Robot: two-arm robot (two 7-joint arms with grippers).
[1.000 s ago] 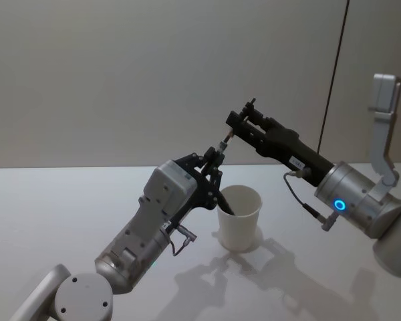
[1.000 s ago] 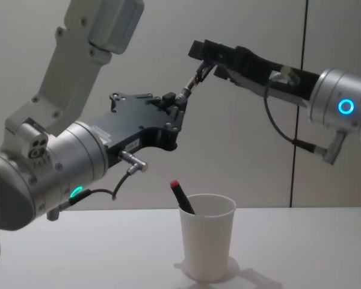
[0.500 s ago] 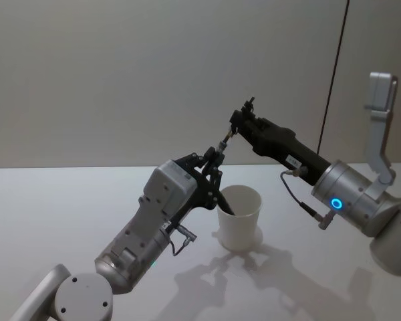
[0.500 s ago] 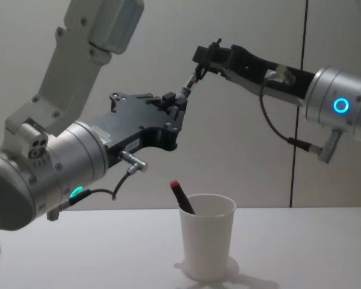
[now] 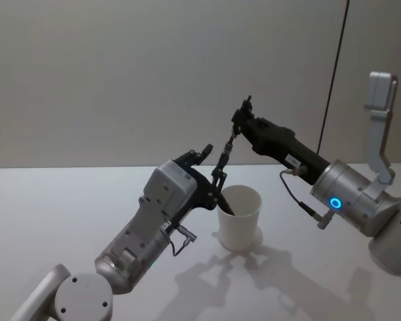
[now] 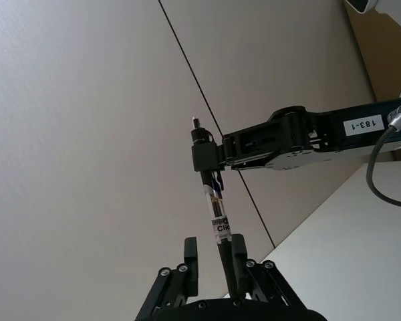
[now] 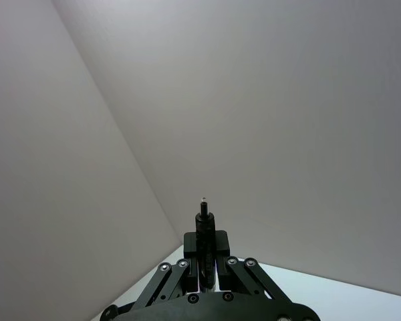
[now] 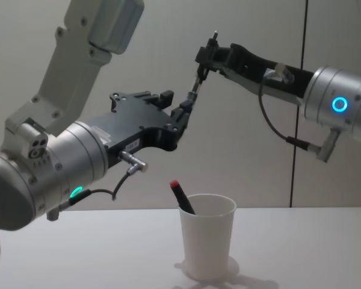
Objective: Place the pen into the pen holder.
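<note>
The right gripper [image 8: 209,57] clamps the pen [image 8: 194,84] by its top; the left gripper [image 8: 174,108] has spread open beside it. Tilted, it may miss the cup [image 8: 207,244] at six o'clock.

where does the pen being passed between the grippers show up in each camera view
Head view: pen above the cup.
Chest view: pen upper middle.
Left wrist view: pen centre, upright.
Right wrist view: pen end-on, low centre.
Shared landmark: right gripper shut on its upper end.

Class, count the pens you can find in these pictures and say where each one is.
2. One pen is held in the air by the right gripper, its lower end beside the left gripper; a red-capped pen stands in the paper cup. The cup may hide more.
</note>
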